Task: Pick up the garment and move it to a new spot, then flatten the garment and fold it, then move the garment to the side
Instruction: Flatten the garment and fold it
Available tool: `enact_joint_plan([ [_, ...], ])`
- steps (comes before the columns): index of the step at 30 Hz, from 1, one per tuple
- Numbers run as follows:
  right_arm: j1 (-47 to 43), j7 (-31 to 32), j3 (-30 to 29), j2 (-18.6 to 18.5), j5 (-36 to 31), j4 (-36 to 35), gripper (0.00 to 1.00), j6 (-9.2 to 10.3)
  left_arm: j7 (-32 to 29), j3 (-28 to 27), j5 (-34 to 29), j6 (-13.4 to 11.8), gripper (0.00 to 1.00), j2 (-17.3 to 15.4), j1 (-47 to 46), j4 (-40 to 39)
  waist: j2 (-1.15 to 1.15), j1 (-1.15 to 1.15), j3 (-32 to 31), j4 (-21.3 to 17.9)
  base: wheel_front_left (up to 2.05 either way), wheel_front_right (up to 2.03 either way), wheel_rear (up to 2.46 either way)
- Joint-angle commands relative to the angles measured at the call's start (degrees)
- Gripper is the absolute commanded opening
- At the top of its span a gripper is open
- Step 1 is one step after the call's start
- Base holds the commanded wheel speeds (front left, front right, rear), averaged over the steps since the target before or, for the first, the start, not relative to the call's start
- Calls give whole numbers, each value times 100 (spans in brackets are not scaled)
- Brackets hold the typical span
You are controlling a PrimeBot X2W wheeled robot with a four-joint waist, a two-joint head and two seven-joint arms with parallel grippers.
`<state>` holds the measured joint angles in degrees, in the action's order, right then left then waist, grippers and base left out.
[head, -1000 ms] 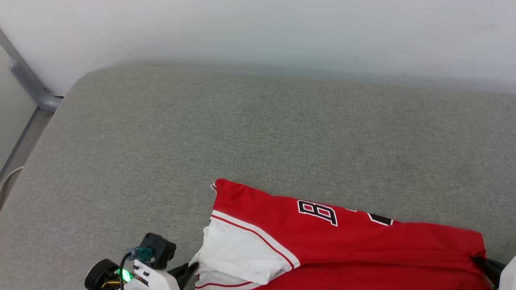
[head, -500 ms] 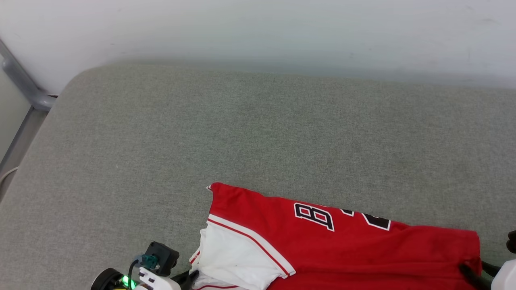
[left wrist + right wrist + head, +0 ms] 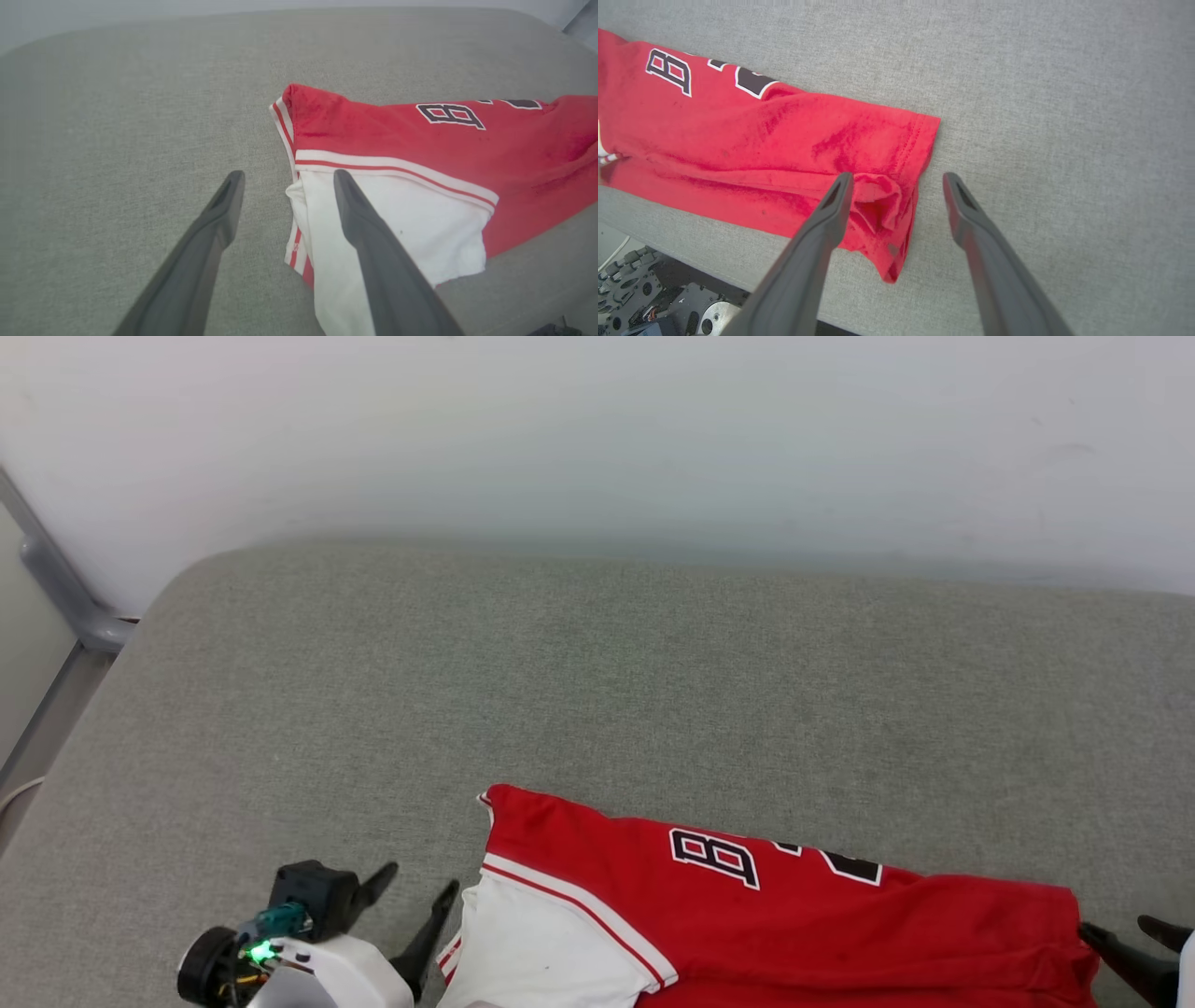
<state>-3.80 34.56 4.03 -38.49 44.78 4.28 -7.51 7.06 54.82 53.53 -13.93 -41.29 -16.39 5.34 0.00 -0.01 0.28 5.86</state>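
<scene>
Both pincers, clamped on garment [image 3: 747,924] 1 s ago, are now standing open & empty: L pincer [image 3: 420,879] beside white sleeve [image 3: 411,219], R pincer [image 3: 1113,926] at red hem [image 3: 920,154]. Garment is lying along grey cushion's [image 3: 560,691] near edge.

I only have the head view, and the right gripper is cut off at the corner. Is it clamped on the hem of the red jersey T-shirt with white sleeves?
Observer: No. In the right wrist view the right gripper stands open with nothing pinched. One finger shows against the red jersey T-shirt, the other against the bare grey fabric cushion.
Operator: Is that hem corner lying flat?
Observer: No, the hem corner is bunched into a small fold.
Operator: Does the shirt hang off the cushion's front edge there?
Observer: Not at that end. Its near edge lies on the cushion, short of the front edge, past which the robot's base shows.
</scene>
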Motion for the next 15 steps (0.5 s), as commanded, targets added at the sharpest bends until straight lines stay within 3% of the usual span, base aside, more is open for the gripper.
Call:
enact_joint_plan([
  [1, 43, 200, -200, 164, 49, -120, 100, 5, 234, -129, -67, -151, 100, 3, 84, -77, 0, 1, -25, 16, 0, 0, 0],
  [10, 315, 1183, -1147, 1011, -592, -88, 100, 5, 815, -971, -918, -640, 100, 316, 83, -378, 0, 1, 168, 182, 0, 0, 0],
  [15, 428, 1527, -1681, 1594, -1110, 122, 100, 5, 815, -1771, -1661, -566, 100, 644, 451, -615, 0, 1, 364, 307, 0, 0, 0],
])
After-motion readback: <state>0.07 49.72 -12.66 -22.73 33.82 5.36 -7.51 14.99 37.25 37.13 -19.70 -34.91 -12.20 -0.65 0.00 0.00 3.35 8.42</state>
